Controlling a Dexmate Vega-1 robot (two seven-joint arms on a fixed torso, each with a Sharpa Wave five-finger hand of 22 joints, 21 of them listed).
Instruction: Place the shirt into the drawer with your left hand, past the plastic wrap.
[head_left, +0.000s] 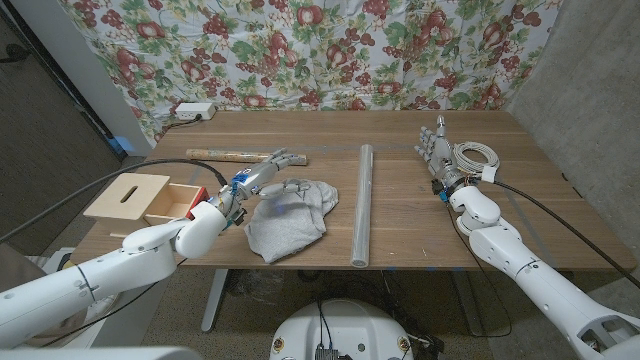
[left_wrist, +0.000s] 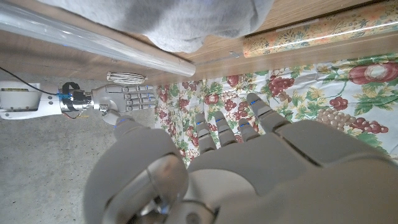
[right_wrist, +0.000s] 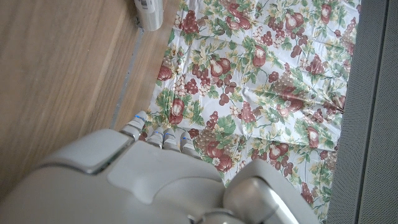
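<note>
Drawer pulled open at the table's left, contents indiscernible; grey shirt lies between it and the plastic wrap. Left hand, fingers spread, hovers over the shirt; right hand open, grasping nothing.

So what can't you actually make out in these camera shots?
- Inside of the drawer: head view, hidden by its front wall and the left hand.
- Whether the left hand touches the shirt: head view, fingers overlap the cloth.
- Shirt's full shape: left wrist view, cut off by the edge.
- Plastic wrap: clear, so any label is too faint.
- Right hand fingertips: right wrist view, mostly hidden by the hand's back.
</note>
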